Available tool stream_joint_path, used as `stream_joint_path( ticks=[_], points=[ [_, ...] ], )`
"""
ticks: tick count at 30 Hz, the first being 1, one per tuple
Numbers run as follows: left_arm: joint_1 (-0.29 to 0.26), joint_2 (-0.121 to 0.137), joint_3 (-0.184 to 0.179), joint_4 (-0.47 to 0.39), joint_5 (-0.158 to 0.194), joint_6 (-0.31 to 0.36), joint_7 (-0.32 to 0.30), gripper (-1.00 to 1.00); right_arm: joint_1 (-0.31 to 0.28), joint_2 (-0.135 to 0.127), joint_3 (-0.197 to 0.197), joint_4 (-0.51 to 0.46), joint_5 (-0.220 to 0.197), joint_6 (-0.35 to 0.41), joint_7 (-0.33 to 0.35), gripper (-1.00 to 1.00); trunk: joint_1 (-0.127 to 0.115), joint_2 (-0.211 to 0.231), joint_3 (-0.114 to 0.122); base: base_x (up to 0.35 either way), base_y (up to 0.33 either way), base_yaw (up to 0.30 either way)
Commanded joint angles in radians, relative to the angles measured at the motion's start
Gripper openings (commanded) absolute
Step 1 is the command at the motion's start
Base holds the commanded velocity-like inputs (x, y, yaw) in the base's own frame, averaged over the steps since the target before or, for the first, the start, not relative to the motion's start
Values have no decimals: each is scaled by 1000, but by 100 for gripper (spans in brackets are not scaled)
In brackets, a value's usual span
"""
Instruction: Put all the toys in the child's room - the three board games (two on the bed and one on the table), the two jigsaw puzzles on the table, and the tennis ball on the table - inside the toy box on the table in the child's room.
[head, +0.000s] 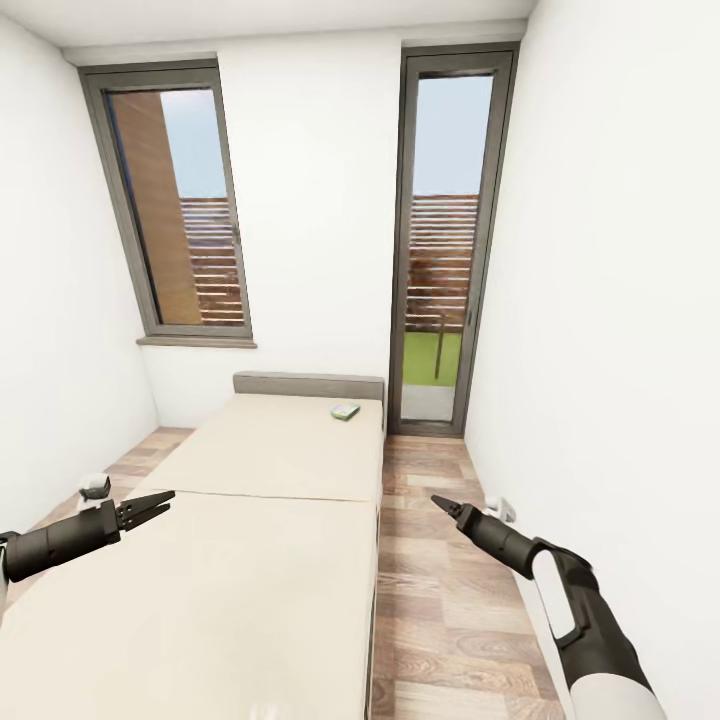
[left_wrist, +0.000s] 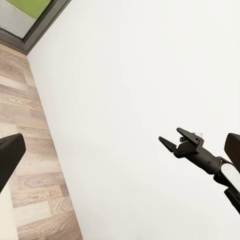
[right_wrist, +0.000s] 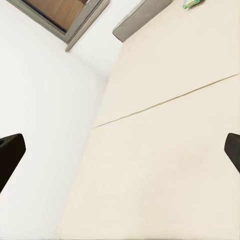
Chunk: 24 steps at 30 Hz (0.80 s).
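The bed (head: 250, 560), with two beige mattress pads and a grey headboard, stretches ahead of me. One white-and-green board game (head: 345, 411) lies flat near the headboard at its right side, also seen as a board game (right_wrist: 192, 3) in the right wrist view. My left gripper (head: 165, 503) hovers open over the bed's left edge, holding nothing. My right gripper (head: 438, 502) hangs open and empty over the floor beside the bed, and the left wrist view shows that right gripper (left_wrist: 170, 134) with spread fingers. The table, toy box, jigsaw puzzles and tennis ball are out of view.
A strip of wood floor (head: 440, 590) runs between the bed and the white right wall (head: 610, 350). A tall glass door (head: 445, 250) and a window (head: 170, 200) stand in the far wall. A small white object (head: 95, 487) sits on my left wrist.
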Motion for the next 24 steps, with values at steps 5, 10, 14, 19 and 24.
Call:
stream_joint_path(
  ticks=[5, 10, 14, 19, 24],
  points=[
    [-1, 0, 2, -1, -10, 10, -9, 100, -1, -2, 8, 5, 2, 5, 2, 100, 0, -1, 0, 0, 0, 44],
    [-1, 0, 2, -1, -10, 9, -9, 100, -1, -20, 13, 9, 15, -45, 4, 100, 0, -1, 0, 0, 0, 85],
    [-1, -1, 2, -1, -10, 9, -9, 100, -1, -31, 16, 12, 16, -69, 4, 100, 0, -1, -1, 0, 0, 28],
    [-1, 0, 2, -1, -10, 9, -9, 100, -1, -35, 24, 12, 18, -77, 4, 100, 0, -1, -3, 0, 0, 106],
    [-1, 0, 2, -1, -10, 9, -9, 100, -1, -38, 86, 21, 20, -82, 2, 100, 0, -1, -7, 0, 0, 224]
  ],
)
